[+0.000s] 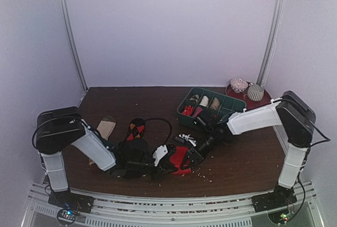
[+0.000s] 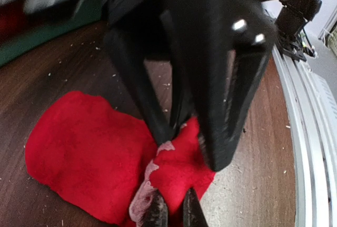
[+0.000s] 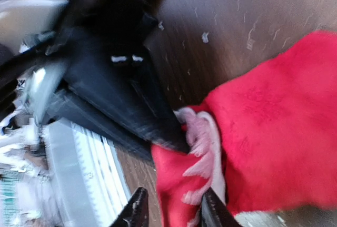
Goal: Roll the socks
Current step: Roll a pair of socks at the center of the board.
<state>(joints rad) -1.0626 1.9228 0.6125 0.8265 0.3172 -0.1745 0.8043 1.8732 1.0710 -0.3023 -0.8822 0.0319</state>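
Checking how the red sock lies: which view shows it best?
Left wrist view: the red sock lies sharp and nearly whole. Right wrist view is blurred and crops it; top view shows only a small patch.

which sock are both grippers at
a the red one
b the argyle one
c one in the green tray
a: the left gripper pinches the edge of the red sock and the right gripper straddles it, while the argyle sock lies apart, farther back on the table.
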